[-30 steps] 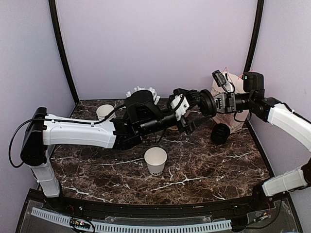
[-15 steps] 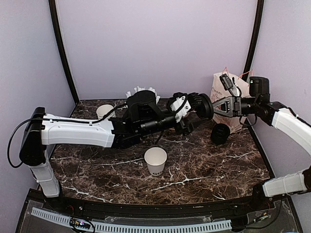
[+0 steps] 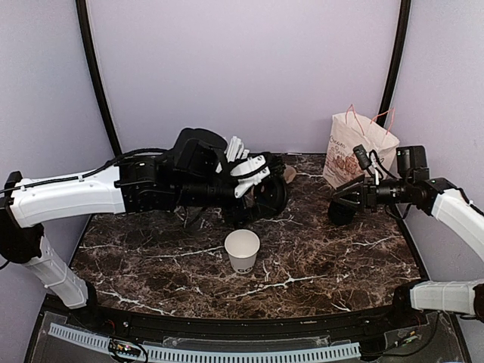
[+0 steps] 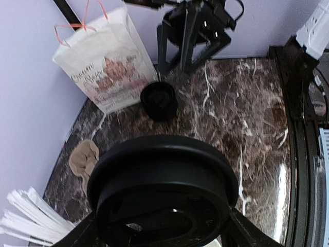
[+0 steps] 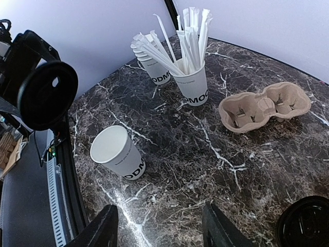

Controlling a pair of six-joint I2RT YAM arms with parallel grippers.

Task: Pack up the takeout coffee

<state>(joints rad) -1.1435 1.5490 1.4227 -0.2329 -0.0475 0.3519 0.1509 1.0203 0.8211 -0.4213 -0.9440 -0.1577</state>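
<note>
The takeout coffee cup [image 3: 242, 249] [image 5: 117, 153], white with dark lettering, stands open-topped at the table's front centre. My left gripper [image 3: 265, 198] [image 4: 162, 226] is shut on a round black lid [image 3: 270, 194] [image 4: 162, 190] [image 5: 46, 95], which hangs behind and slightly right of the cup. My right gripper [image 3: 349, 197] [image 5: 162, 231] is open and empty, well above the table at the right, its fingers [image 5: 105, 229] pointing toward the cup. It also shows from the front in the left wrist view [image 4: 193, 31].
A white paper bag [image 3: 355, 147] [image 4: 103, 67] stands at the back right, with a stack of black lids [image 3: 340, 213] [image 4: 159, 100] [image 5: 304, 226] in front of it. A brown cup carrier [image 5: 264, 105], a straw-filled cup [image 5: 190, 85] and stacked cups [image 5: 157, 69] sit at the back.
My right gripper opened, let go of the black lid and drew back to the right and down. My left arm took the lid and carried it left and lower, toward the cup.
</note>
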